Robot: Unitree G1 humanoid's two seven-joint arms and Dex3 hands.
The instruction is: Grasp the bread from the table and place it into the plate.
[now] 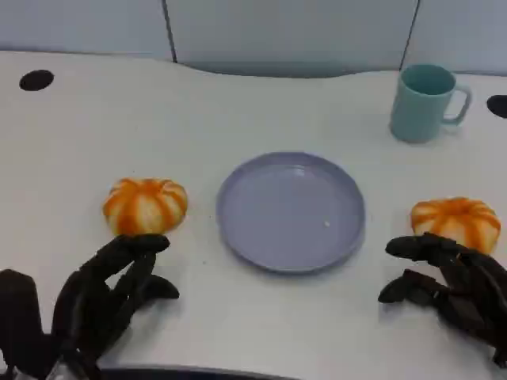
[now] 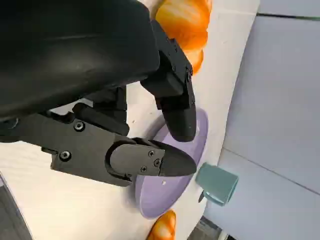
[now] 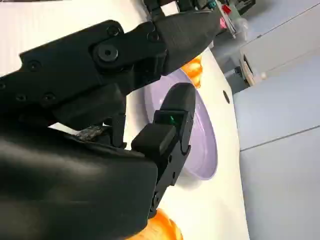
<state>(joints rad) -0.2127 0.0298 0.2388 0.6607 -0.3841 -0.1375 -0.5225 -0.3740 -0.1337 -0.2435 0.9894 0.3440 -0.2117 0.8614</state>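
Orange bread [image 1: 145, 206] sits at the plate's [image 1: 238, 229] nine o'clock, just beyond the left hand's [image 1: 99, 305] partly open, empty fingertips. Another bread [image 1: 455, 222] sits by the partly open, empty right hand [image 1: 447, 281].

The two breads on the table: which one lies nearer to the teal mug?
The bread beside the right hand, at the plate's right. The mug stands on that same side, behind it; the other bread lies across the plate, by the left hand.
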